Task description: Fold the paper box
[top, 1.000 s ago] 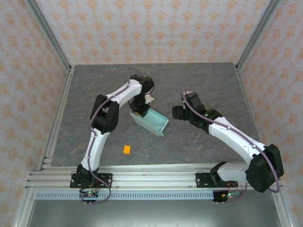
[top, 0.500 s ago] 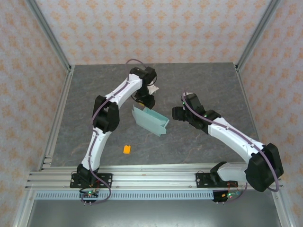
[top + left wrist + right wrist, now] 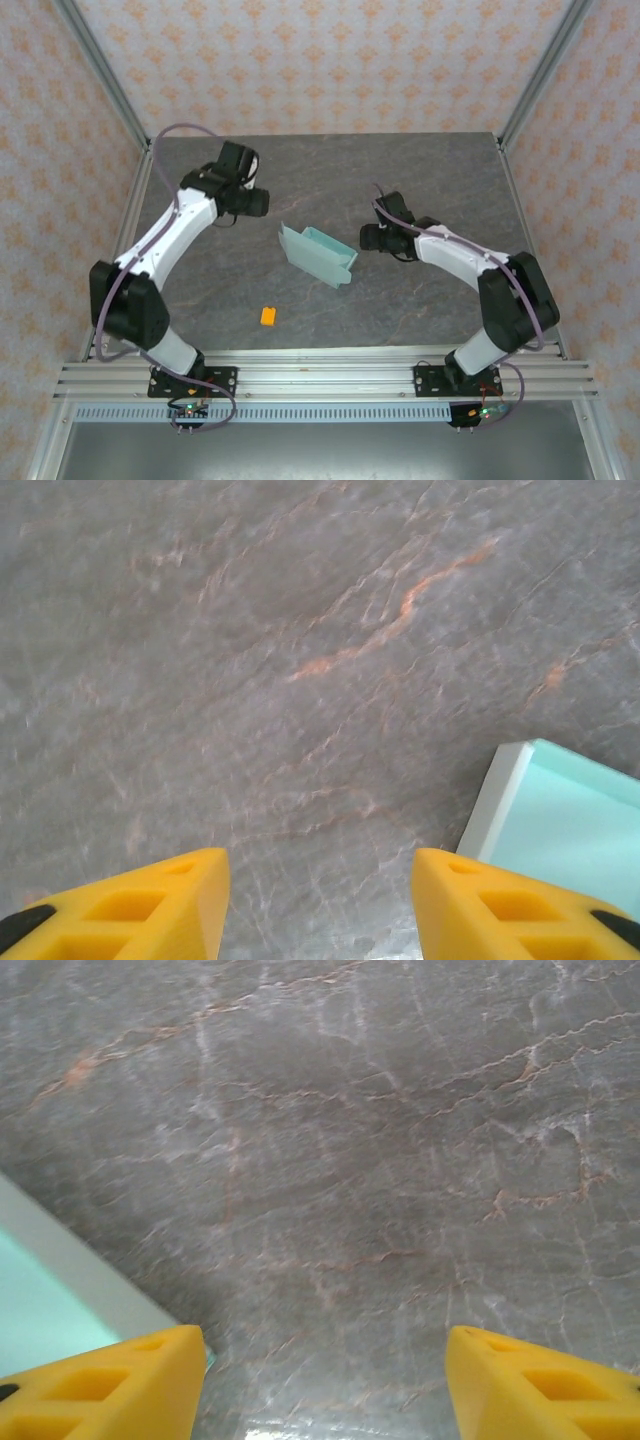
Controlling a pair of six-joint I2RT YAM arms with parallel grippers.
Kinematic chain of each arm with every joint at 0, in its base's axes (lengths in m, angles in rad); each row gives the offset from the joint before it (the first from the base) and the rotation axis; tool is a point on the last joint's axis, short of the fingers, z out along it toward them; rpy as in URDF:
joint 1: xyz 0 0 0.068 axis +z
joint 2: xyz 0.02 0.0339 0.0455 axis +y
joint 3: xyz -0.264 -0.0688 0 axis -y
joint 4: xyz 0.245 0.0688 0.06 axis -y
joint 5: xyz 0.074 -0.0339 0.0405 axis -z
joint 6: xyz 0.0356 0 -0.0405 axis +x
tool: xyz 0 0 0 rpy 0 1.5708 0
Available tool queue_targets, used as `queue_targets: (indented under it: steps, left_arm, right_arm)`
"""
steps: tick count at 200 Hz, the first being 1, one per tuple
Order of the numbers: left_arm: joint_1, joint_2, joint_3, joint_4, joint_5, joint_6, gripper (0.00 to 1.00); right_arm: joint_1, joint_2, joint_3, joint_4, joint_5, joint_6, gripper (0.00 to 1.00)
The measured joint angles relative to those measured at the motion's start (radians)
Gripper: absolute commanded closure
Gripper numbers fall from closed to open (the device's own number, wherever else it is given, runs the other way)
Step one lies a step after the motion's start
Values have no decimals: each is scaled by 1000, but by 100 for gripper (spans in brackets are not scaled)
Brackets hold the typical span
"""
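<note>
The paper box (image 3: 322, 256) lies in the middle of the desk (image 3: 430, 170), partly folded, with a flap raised at its left end. The right end effector (image 3: 366, 238) is just beside its right end, fingers apart and empty. The left end effector (image 3: 256, 202), likewise spread and empty, is farther off toward the back left. An orange block (image 3: 268, 316) lies nearer the arm bases.

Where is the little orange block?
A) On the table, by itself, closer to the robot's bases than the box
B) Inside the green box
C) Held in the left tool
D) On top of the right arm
A: the orange block lies alone on the table, apart from the box and on its near side.
</note>
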Motion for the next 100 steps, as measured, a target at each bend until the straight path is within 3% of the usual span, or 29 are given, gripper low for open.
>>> queue_targets:
  steps: [50, 100]
  left_arm:
    - [-48, -145, -461, 169, -4, -155, 49]
    - [-75, -249, -544, 225, 0, -200, 50]
  right_arm:
    - [-5, 128, 104, -28, 0, -32, 41]
    - [8, 163, 106, -66, -41, -56, 43]
